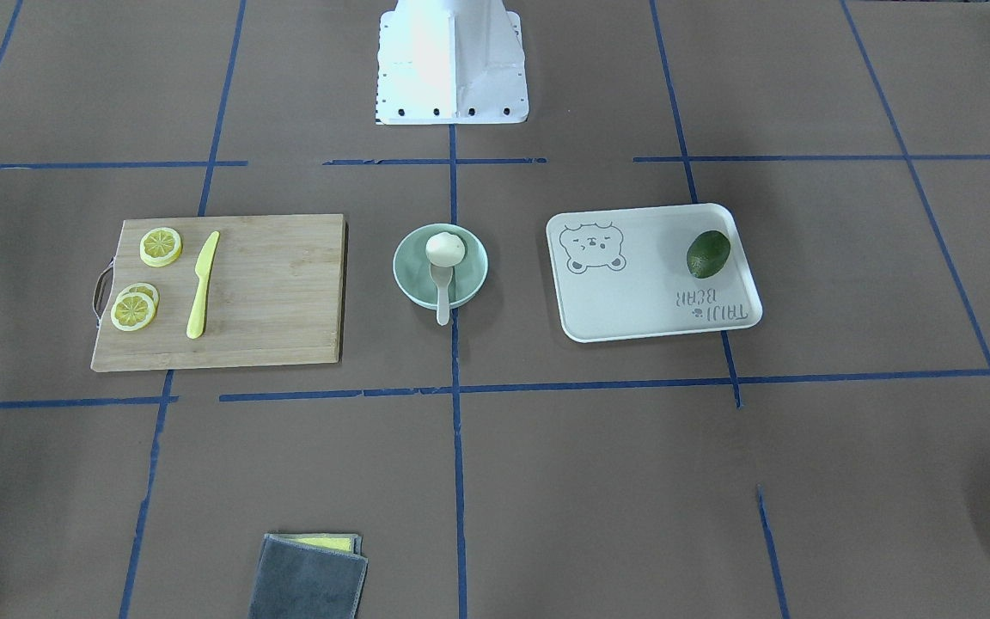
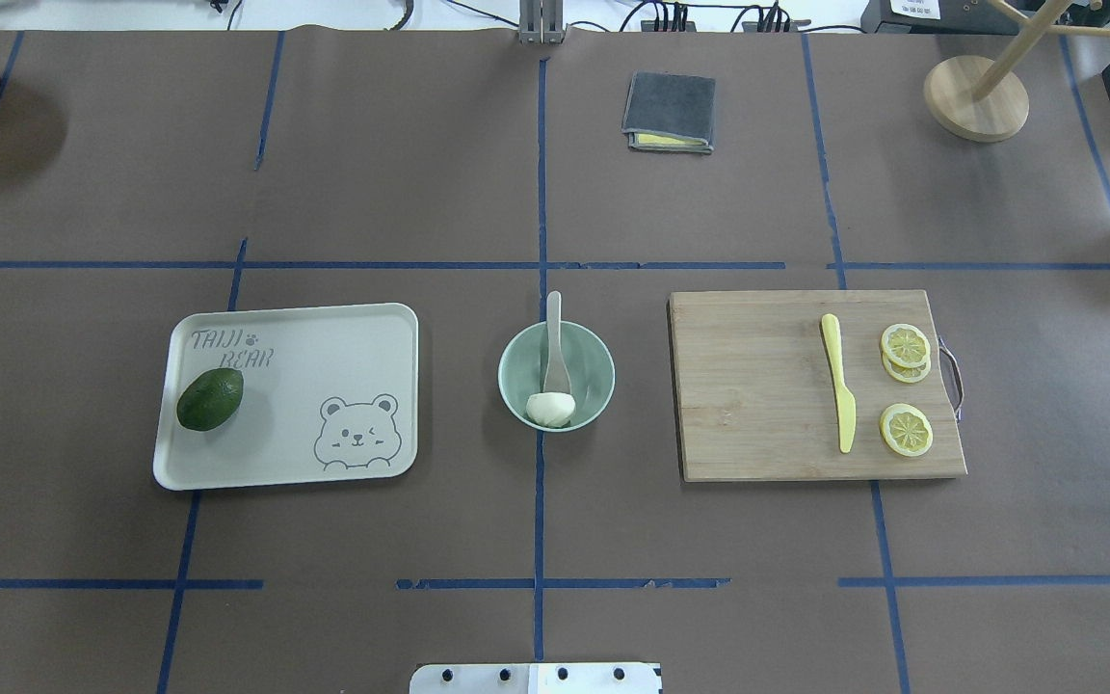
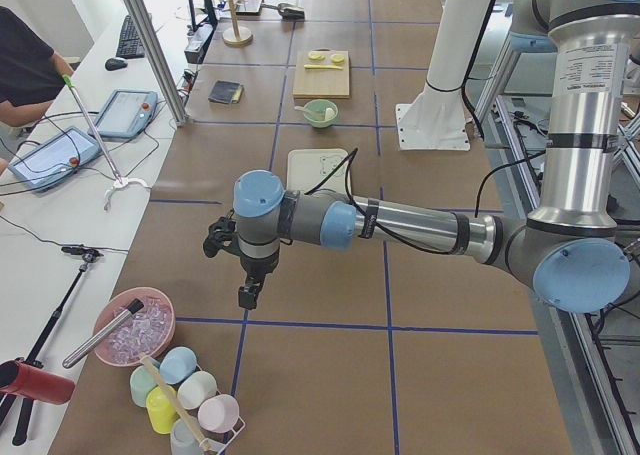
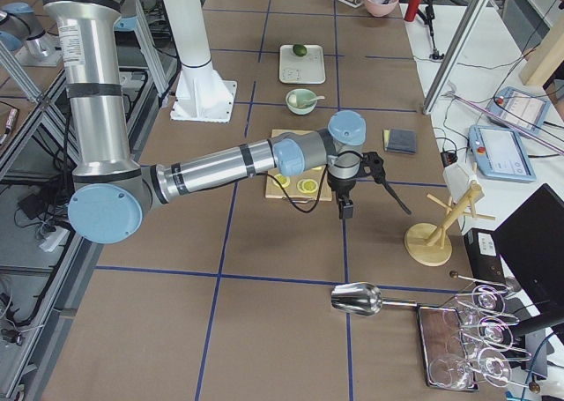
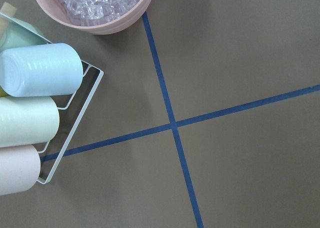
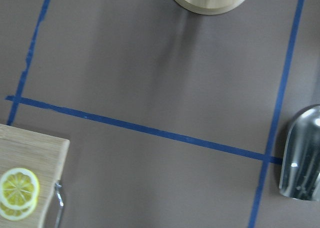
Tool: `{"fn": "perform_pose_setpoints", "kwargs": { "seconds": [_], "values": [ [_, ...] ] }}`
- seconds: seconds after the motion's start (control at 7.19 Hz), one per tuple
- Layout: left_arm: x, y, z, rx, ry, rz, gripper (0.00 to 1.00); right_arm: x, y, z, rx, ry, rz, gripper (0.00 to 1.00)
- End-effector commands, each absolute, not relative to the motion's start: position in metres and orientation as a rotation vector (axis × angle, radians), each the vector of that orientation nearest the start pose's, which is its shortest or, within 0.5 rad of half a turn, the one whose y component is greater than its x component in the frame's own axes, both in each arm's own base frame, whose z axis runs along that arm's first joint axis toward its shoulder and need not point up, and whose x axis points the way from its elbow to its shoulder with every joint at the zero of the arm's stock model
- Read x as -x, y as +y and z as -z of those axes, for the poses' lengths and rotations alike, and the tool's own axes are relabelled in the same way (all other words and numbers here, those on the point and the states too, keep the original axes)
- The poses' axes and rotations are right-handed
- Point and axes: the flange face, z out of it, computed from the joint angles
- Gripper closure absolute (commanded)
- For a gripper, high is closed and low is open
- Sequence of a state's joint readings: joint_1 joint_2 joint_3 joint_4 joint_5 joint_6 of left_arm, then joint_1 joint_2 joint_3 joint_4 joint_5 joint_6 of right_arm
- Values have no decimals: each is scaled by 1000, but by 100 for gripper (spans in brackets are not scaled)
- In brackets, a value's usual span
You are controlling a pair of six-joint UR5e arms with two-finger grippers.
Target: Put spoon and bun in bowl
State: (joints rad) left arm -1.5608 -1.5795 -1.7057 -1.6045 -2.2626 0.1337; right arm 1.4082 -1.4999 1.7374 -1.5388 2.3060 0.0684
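Bun (image 2: 551, 410) and spoon (image 2: 553, 337) are lying in the bowl (image 2: 595, 371), so I am judging the task done and planning no further grasp. Left gripper (image 3: 246, 295) and right gripper (image 4: 345, 209) are hanging well apart from it; whether their jaws are open I cannot tell.

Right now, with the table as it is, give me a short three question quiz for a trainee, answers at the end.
1. True or false: the bun and the scoop of the spoon are both in the bowl.
2. What lies on the tray? A) bun B) avocado C) spoon
3. How many lemon slices are on the board?
Key: 1 true; 2 B; 3 three, two of them overlapping.
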Motion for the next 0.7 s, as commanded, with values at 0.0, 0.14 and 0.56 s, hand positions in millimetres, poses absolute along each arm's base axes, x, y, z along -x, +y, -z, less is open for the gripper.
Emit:
{"fn": "perform_pose_setpoints", "kwargs": {
  "seconds": [0.0, 0.14, 0.56],
  "values": [
    [68, -502, -615, -168, 683, -184, 0, -39, -518, -603, -152, -763, 190, 0],
    [67, -501, -634, -131, 717, -172, 0, -48, -497, -623, -122, -807, 154, 0],
    [63, -482, -662, -68, 775, -146, 0, -50, -492, -626, -110, -824, 129, 0]
  ]
}}
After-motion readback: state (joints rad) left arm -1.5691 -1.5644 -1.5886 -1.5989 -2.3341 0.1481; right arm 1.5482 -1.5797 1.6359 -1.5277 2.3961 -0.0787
